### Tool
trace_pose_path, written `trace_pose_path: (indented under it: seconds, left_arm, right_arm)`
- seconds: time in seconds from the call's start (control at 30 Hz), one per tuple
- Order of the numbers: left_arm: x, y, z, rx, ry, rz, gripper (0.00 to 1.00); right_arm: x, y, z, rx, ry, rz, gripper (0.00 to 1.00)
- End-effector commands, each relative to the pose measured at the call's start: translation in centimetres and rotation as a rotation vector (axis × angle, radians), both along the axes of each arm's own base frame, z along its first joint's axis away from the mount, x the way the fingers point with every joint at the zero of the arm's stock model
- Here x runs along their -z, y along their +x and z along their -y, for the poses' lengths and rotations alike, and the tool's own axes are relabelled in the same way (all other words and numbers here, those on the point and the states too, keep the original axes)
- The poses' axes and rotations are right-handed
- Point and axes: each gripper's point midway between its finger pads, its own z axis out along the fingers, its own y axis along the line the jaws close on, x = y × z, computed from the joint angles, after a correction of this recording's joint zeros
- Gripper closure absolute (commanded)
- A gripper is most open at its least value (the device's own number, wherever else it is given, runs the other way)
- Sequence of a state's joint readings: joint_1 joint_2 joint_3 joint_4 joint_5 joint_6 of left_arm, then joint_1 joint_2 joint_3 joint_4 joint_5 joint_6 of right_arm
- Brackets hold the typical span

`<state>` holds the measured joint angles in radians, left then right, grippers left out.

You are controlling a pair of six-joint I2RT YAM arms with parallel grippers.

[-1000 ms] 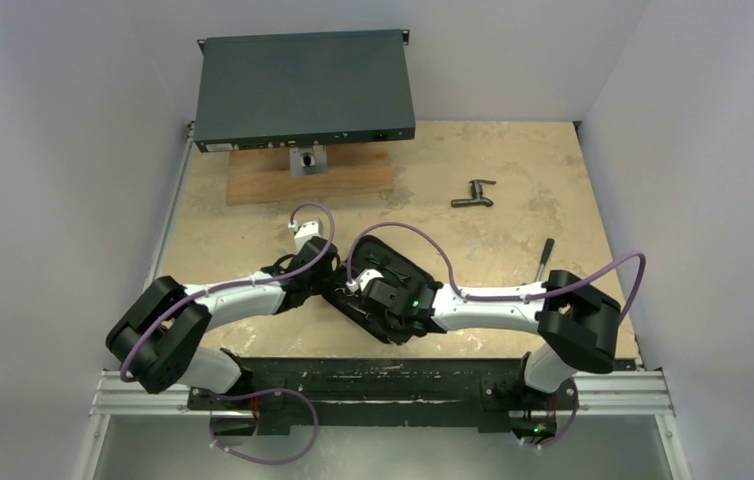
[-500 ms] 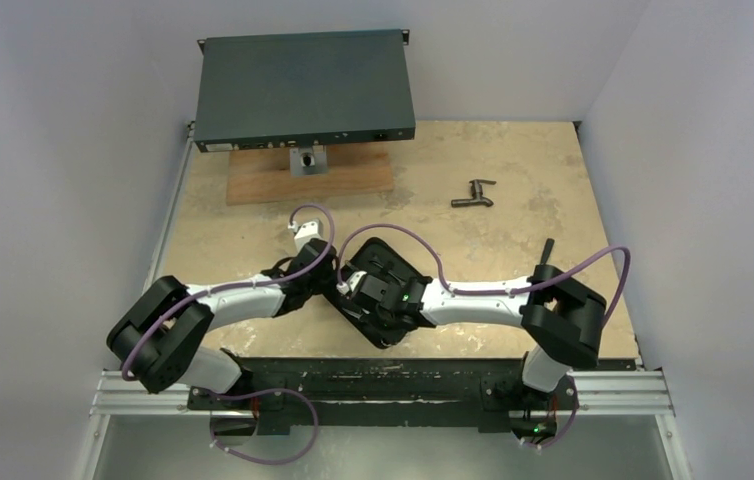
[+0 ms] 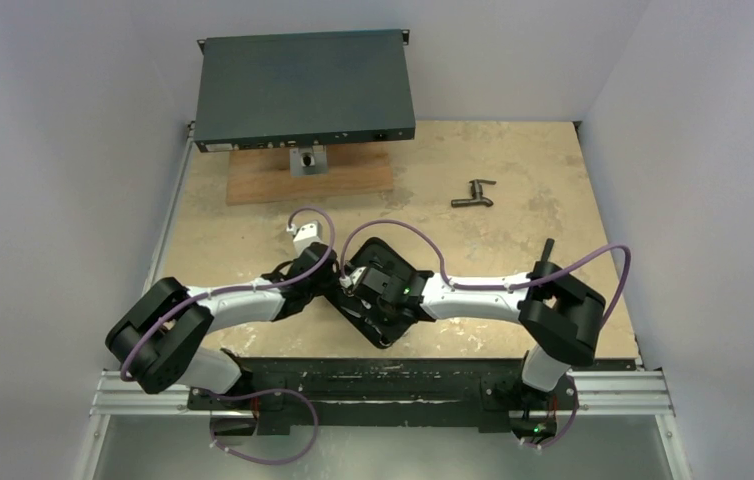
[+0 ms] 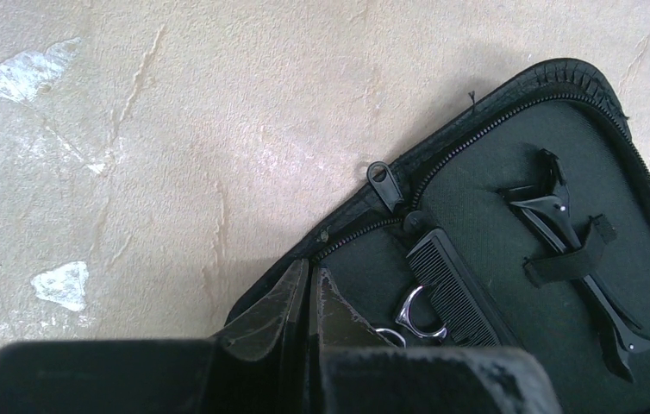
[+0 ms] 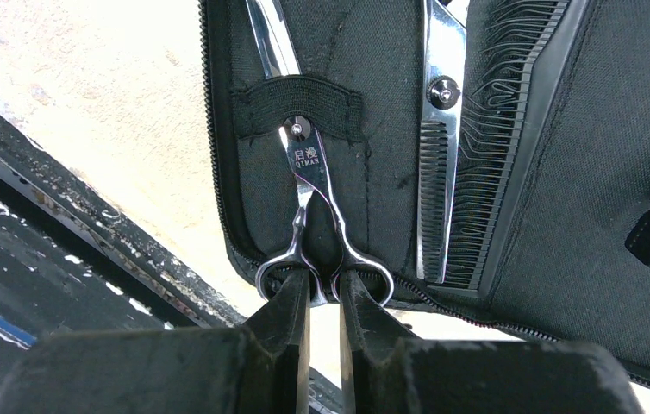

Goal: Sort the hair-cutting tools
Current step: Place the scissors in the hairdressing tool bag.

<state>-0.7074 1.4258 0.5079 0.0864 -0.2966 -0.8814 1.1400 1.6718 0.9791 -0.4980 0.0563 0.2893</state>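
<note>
An open black zip case (image 3: pixel 390 257) lies near the table's front, between my two wrists. My right gripper (image 5: pixel 324 289) is shut on the small silver scissors (image 5: pixel 309 185), one tip in each finger ring, pinching the inner bars together. The scissors sit under an elastic strap, beside toothed silver shears (image 5: pixel 438 129) and the black comb (image 5: pixel 511 112). My left gripper (image 4: pixel 311 280) is shut, with nothing visible between its tips, which rest at the case's zip edge. Past it lie the comb (image 4: pixel 455 285), a scissor ring (image 4: pixel 412 315) and the thin black clip (image 4: pixel 576 259) under a strap.
A dark T-shaped fitting (image 3: pixel 474 194) lies at the back right. A small screwdriver (image 3: pixel 545 250) pokes out behind the right arm's elbow. A dark flat box (image 3: pixel 303 88) stands on a wooden board (image 3: pixel 310 180) at the back left. The black front rail (image 5: pixel 54 216) runs close beside the case.
The right arm has swung left, and the case has shifted slightly left with it. The left wrist has barely moved. Both grippers keep the same closure.
</note>
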Motion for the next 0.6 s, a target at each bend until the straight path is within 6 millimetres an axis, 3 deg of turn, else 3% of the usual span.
trace_pose_path:
  seconds: [0.0, 0.57]
  left_arm:
    - [5.3, -7.1, -0.1, 0.102, 0.033, -0.276, 1.00]
    - [5.7, -8.0, 0.3, 0.110, 0.039, -0.288, 1.00]
  right_arm:
    - [-1.6, 2.3, -6.8, 0.033, 0.247, 0.045, 1.00]
    - [-3.6, 5.7, -8.9, 0.165, 0.384, 0.160, 1.00]
